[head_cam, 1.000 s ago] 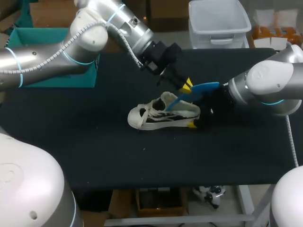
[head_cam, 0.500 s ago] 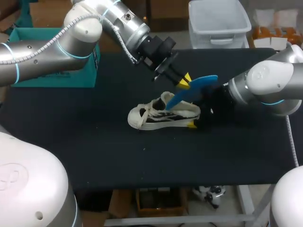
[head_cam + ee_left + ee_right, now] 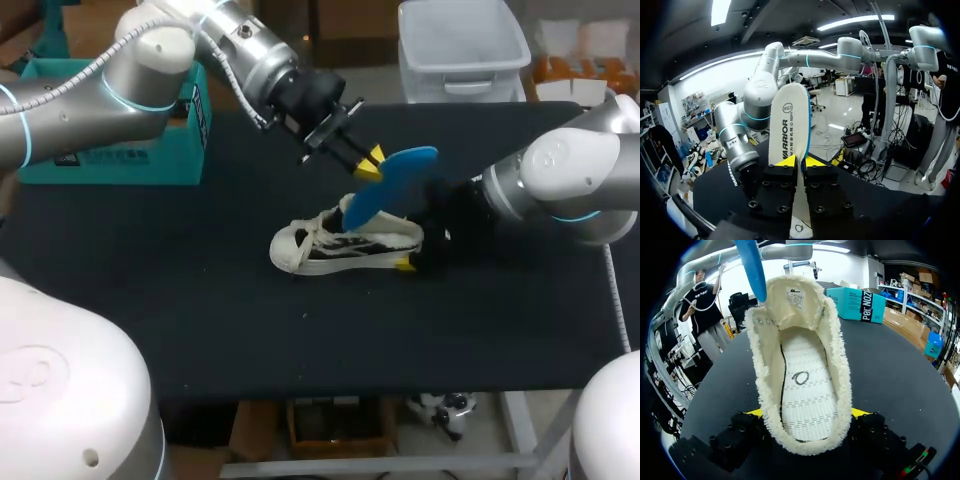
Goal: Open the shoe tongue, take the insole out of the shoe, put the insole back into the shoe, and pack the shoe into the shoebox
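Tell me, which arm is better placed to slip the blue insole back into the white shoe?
Left. The left gripper pinches the flat blue insole, tilted over the white fleece-lined shoe; the right gripper is clamped on the shoe's heel, steadying it.

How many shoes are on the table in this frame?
1. The shoe lies at the table's middle, its heel between the right gripper's fingers; none other shows.
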Action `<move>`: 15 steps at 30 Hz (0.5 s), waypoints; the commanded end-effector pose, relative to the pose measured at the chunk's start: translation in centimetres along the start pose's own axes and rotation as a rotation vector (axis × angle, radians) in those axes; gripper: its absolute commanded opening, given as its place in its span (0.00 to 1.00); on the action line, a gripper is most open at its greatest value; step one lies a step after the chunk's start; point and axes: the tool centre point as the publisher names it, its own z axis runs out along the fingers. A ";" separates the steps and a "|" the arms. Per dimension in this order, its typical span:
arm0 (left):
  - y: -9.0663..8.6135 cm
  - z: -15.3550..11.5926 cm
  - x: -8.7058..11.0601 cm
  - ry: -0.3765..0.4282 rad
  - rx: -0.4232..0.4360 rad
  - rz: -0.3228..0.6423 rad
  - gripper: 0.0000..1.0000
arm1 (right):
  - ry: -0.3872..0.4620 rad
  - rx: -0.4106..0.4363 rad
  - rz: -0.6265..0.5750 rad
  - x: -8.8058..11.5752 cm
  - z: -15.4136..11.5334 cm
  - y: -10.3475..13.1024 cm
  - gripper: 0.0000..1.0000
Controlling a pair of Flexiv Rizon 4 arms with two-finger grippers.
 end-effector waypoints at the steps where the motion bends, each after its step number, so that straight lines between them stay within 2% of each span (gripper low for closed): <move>1: 0.9 -0.7 -1.3 0.071 0.069 0.019 0.00 | -0.002 0.001 -0.001 0.3 -0.1 -0.2 0.00; 7: 0.3 -0.9 -1.0 0.107 0.114 0.051 0.00 | -0.002 0.001 -0.001 0.3 -0.1 -0.2 0.00; 15: -0.1 -2.2 1.5 0.077 0.131 0.066 0.00 | -0.002 0.001 -0.001 0.3 -0.1 -0.2 0.00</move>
